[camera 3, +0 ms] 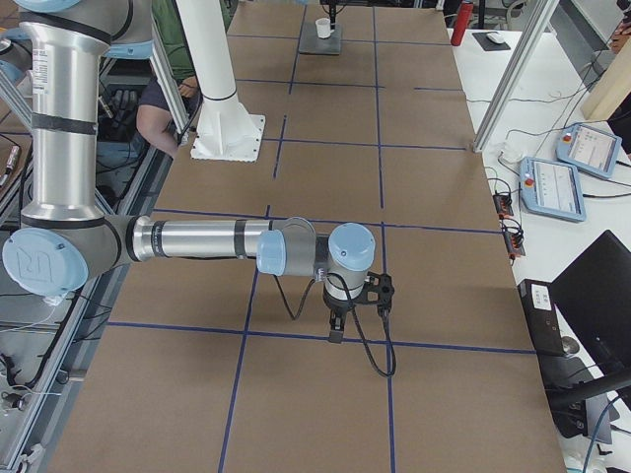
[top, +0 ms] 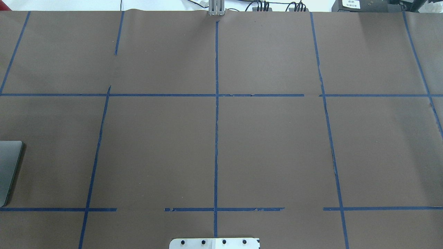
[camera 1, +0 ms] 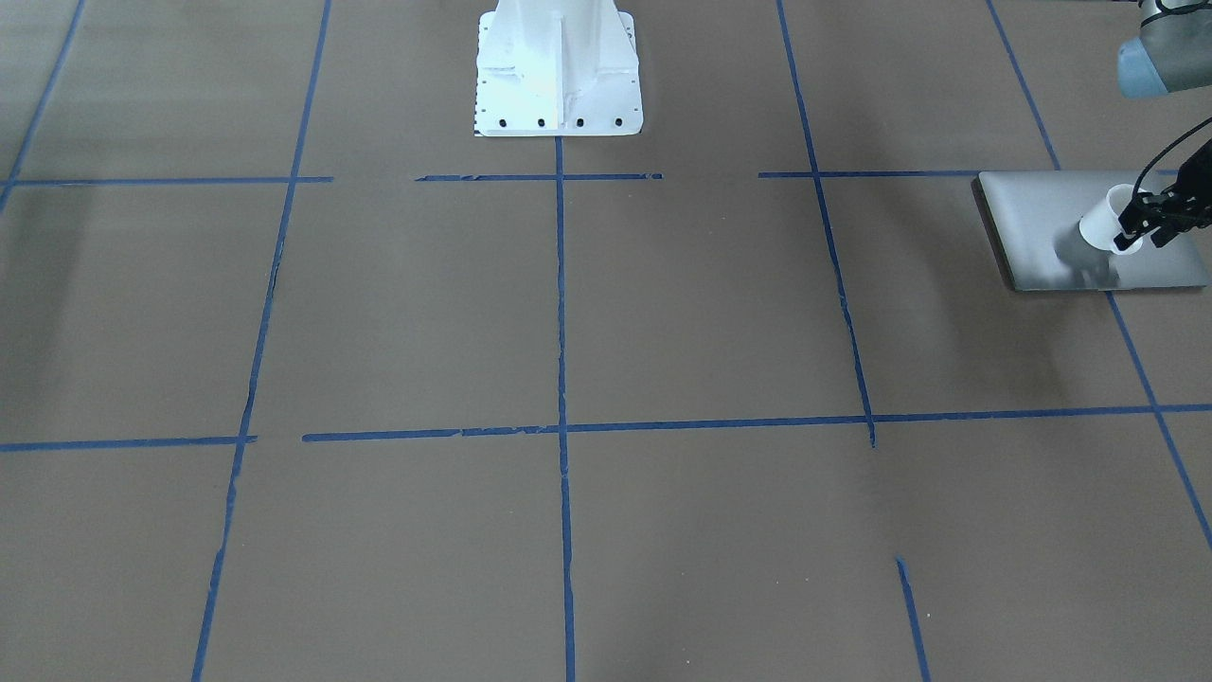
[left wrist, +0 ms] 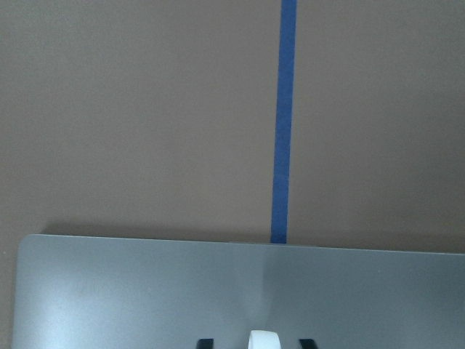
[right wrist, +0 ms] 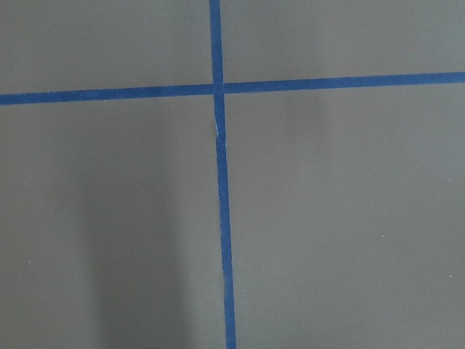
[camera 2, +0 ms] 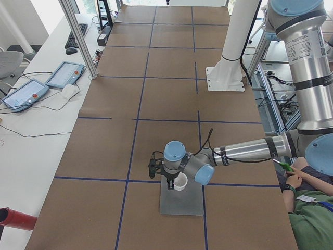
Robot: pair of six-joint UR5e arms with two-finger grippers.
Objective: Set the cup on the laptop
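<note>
The silver-grey laptop (camera 1: pixel 1037 213) lies closed and flat at the table's end on my left side. It also shows in the overhead view (top: pixel 8 169), the left side view (camera 2: pixel 182 203) and the left wrist view (left wrist: pixel 145 291). My left gripper (camera 1: pixel 1136 227) is over the lid and opening around the small white cup (camera 1: pixel 1103 223), which stands upright. I cannot tell whether its base touches the lid. In the left wrist view a white bit of the cup (left wrist: pixel 264 339) shows between two dark fingertips (left wrist: pixel 205 342). My right gripper (camera 3: pixel 335 330) hangs over bare table; I cannot tell if it is open or shut.
The white robot pedestal (camera 1: pixel 557 66) stands at the table's back middle. Blue tape lines (camera 1: pixel 561 313) grid the brown table. A side bench holds tablets (camera 2: pixel 65 74). A person (camera 2: pixel 307 208) sits by my left arm's base. A red cylinder (camera 2: pixel 15 219) lies off the table.
</note>
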